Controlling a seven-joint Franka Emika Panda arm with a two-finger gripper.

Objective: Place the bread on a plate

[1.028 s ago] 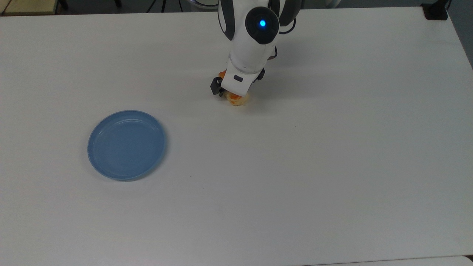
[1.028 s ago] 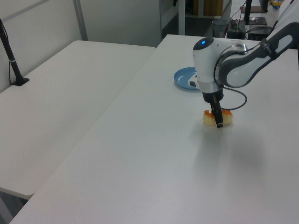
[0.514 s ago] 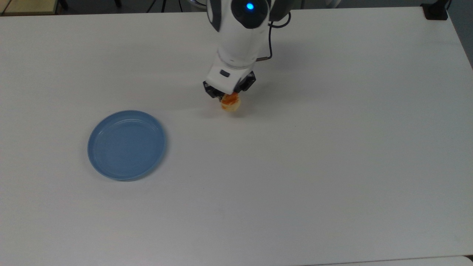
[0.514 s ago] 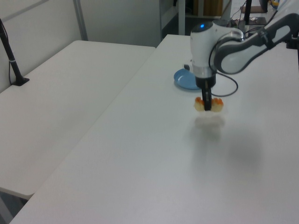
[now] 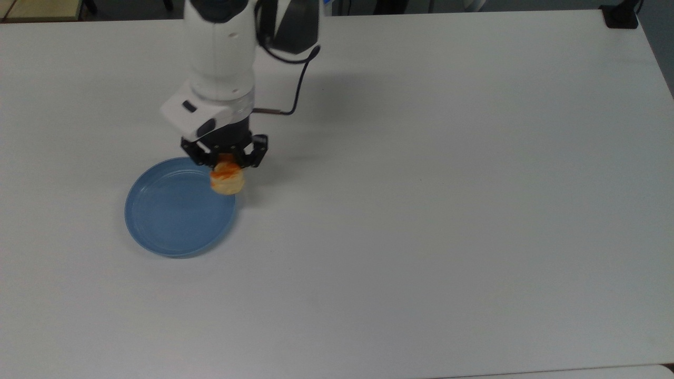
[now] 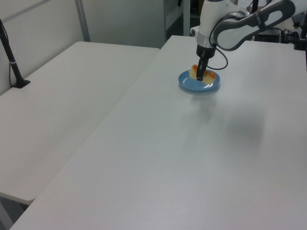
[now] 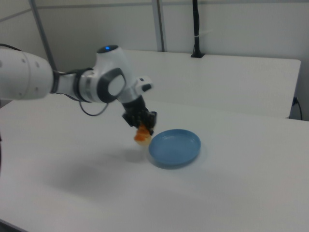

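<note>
Jaws clamped on bread [image 5: 227, 179], hanging above plate [image 5: 174, 221] rim, off table [image 5: 421, 237]. Release here: bread may catch rim, roll onto table.

A lab or office-like workroom is suggested by plain white tables [image 6: 72, 120], partition walls [image 7: 231, 24], a clamped black pole [image 7: 196, 29] and cluttered equipment shelving [image 6: 225, 12].
</note>
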